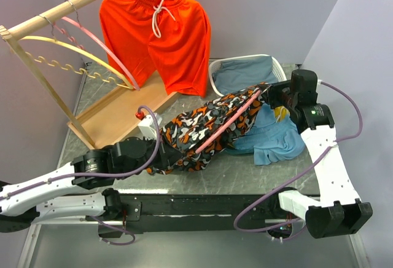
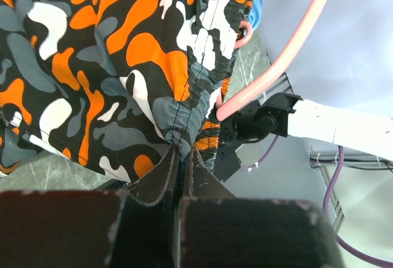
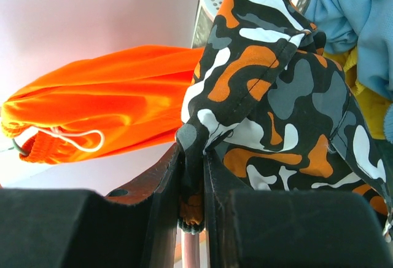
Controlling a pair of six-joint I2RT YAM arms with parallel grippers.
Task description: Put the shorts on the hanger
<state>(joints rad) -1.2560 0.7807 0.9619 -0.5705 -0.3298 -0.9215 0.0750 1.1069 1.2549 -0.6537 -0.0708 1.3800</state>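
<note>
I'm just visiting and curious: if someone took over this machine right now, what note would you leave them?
Left fingers: shut on the waistband of the camouflage shorts.
Right fingers: shut on the shorts' far end.
Pink hanger: lies along the shorts between the arms.
Done: shorts gripped at both ends.
Left: seat them on the hanger; threading cannot be judged.
</note>
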